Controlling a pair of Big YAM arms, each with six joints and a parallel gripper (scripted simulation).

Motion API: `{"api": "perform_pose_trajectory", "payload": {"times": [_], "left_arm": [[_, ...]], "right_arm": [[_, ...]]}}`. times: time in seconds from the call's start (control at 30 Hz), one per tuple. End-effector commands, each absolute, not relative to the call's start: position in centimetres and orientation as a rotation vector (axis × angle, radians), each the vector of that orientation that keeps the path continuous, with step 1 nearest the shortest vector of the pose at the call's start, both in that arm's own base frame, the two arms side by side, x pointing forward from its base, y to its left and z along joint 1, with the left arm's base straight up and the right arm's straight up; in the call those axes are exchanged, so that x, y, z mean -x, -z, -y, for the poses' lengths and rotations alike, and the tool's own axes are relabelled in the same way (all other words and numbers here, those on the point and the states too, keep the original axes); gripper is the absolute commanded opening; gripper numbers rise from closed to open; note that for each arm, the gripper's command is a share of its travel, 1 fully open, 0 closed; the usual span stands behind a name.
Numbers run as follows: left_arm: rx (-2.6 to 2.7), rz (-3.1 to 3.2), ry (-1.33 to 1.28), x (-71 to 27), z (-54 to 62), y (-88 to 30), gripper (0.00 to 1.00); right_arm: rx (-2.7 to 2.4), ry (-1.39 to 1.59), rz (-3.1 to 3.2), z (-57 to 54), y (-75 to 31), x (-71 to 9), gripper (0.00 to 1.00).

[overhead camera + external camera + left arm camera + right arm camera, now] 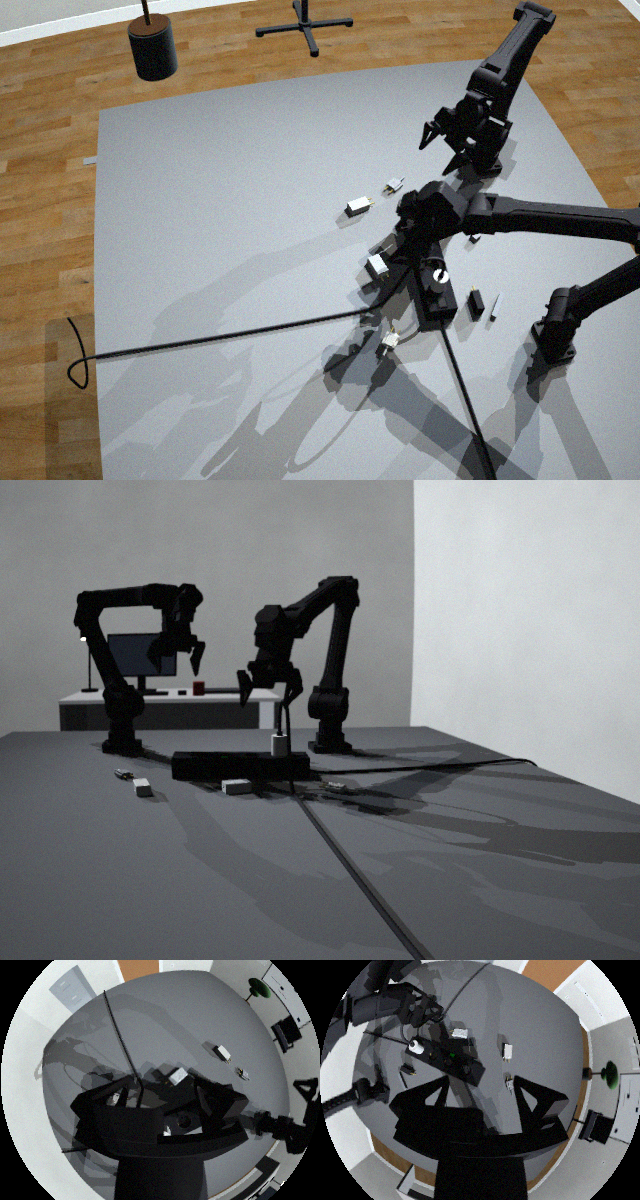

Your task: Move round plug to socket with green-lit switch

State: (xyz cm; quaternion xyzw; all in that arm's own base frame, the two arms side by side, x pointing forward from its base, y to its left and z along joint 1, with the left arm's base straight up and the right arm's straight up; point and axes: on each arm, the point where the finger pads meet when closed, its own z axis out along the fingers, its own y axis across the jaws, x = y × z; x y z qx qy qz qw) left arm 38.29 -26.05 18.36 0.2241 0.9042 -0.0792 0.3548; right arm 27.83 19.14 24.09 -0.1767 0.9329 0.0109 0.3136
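My left jaws stood spread and released above the strip, a little off the round plug; my right jaws were released too, up in the air beyond the strip's other end. I judged myself at the approach, before the first pull

Just below was the round plug, seated in the power strip toward the end where the strip's own lead left. It pointed face-down into its socket, its long axis upright, the cord rising from its top and curving off toward the desk edge opposite my bases. The strip lay flat, its long axis roughly along the desk edge where my arms were mounted, nearer that edge than the opposite one

Farther along the strip glowed the green switch, marking the socket I wanted. The next move, I reckoned, called for the left jaws to line up over the plug, descend around its body clear of the cord, close and rock it loose. Since the strip was loose, the right jaws might have had to steady it, lest it lift or tip with the plug
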Motion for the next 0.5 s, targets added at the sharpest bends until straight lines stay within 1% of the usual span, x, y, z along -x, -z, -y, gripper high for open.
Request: {"api": "perform_pose_trajectory", "payload": {"times": [0.0,0.2,0.47], "left_arm": [[-0.560,-2.409,0.227,-31.6,22.9,-17.5,1.00],[-0.559,-2.436,0.210,-27.2,21.1,-16.6,1.00],[-0.591,-2.460,0.185,-26.0,20.1,-15.3,1.00]], "right_arm": [[0.665,-0.130,-2.345,-24.1,-28.5,-30.5,1.00],[0.867,-0.241,-2.305,-28.4,-28.5,-30.8,1.00],[0.967,-0.327,-2.290,-31.1,-28.5,-31.3,1.00]]}}
